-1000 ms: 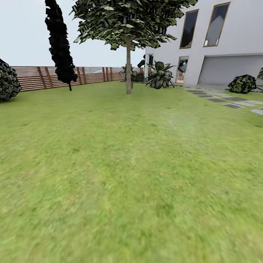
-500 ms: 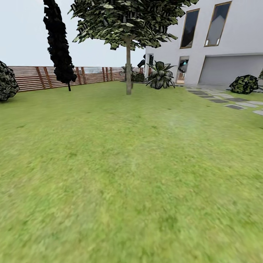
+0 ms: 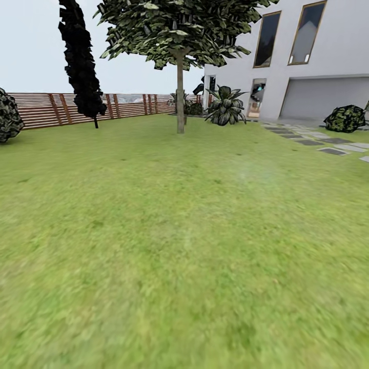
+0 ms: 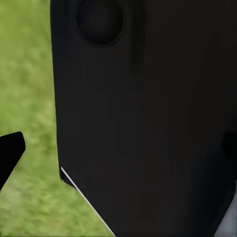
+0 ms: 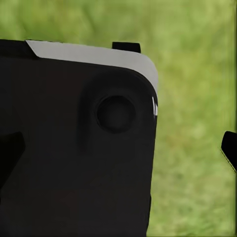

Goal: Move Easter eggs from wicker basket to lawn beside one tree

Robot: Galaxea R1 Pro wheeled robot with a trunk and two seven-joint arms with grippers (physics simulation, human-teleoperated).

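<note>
**Crossing the lawn, no eggs or basket in sight**

In the left wrist view a large black body of the robot is blocking most of the frame, with blurred grass beside it; a black tip at the edge may be a finger of the left tool (image 4: 11, 154), but whether that tool is open or closed cannot be told. The right wrist view is much the same: a black casing with a pale edge, grass behind, and a dark tip at the frame edge that may belong to the right tool (image 5: 229, 148); its state cannot be told either.

Further out, the head view is looking over the lawn (image 3: 184, 246), which is stretching to a tree (image 3: 180, 97) with a pale trunk standing well ahead. A dark cypress (image 3: 79, 61) and a wooden fence (image 3: 46, 108) are standing to the left, a white house (image 3: 318, 66) and grey stepping stones (image 3: 333, 148) to the right. The eggs and basket are not to be found on this grass, so their place cannot be given.

The robot is probably travelling. To do this well, it should be driving steadily, keeping the arms tucked and scanning for the basket while noting this tree as a drop spot.

No brand, label or writing is readable.
</note>
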